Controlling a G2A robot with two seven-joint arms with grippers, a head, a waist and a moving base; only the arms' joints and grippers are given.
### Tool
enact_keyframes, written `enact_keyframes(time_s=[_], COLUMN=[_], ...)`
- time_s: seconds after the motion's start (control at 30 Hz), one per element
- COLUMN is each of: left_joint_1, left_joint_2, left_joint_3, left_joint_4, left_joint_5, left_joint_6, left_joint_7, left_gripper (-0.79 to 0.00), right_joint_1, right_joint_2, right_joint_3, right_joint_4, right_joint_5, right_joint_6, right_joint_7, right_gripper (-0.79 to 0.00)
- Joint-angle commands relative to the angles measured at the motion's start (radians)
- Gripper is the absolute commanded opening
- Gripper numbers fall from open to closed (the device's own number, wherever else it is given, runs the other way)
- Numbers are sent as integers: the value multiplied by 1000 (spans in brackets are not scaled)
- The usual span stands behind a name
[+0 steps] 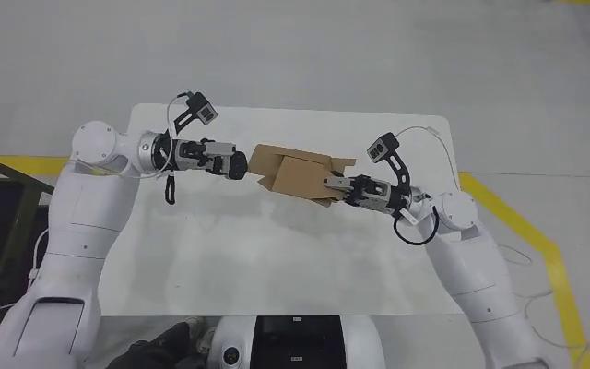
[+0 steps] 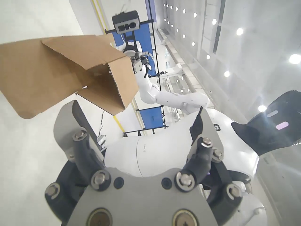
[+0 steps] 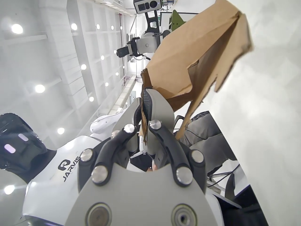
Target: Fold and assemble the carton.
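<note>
Your right gripper (image 3: pixel 144 95) is pinched on a flap edge of the carton (image 3: pixel 188 55). The carton is half-opened (flaps loose) over the middle of the table (image 1: pixel 277 267). Beyond it, your left gripper (image 2: pixel 137 109) is spread wide just beside the carton, gripping nothing.

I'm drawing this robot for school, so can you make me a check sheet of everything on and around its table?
Surface: white table, no marks seen.
Job's things: brown carton, partly folded, flaps loose.
Clutter: nothing seen.
Grippers: left tool open, facing the carton's end; right tool shut on a carton flap.
Cables: black cable loop by each wrist; thin white wire near the table's far corner.
Surroundings: grey floor, yellow line.
</note>
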Motion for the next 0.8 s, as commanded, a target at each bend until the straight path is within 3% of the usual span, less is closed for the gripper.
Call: enact_keyframes(time_s=[0.0, 0.37, 0.53, 0.77], left_joint_1=[-3, -3, 20, 7], left_joint_2=[-1, -1, -2, -8], left_joint_3=[11, 11, 27, 59], left_joint_4=[-2, -2, -50, -47], left_joint_5=[-12, -12, 19, 21], left_joint_6=[11, 11, 27, 36], left_joint_7=[1, 1, 77, 108], left_gripper=[0, 0, 0, 0], right_joint_1=[4, 5, -6, 2], right_joint_2=[-3, -3, -5, -9], right_joint_3=[-7, -8, -19, -37], right_joint_4=[16, 19, 18, 43], right_joint_5=[30, 34, 40, 60], right_joint_6=[-7, -11, 2, -5], right_joint_7=[7, 8, -21, -3], right_gripper=[-785, -785, -785, -785])
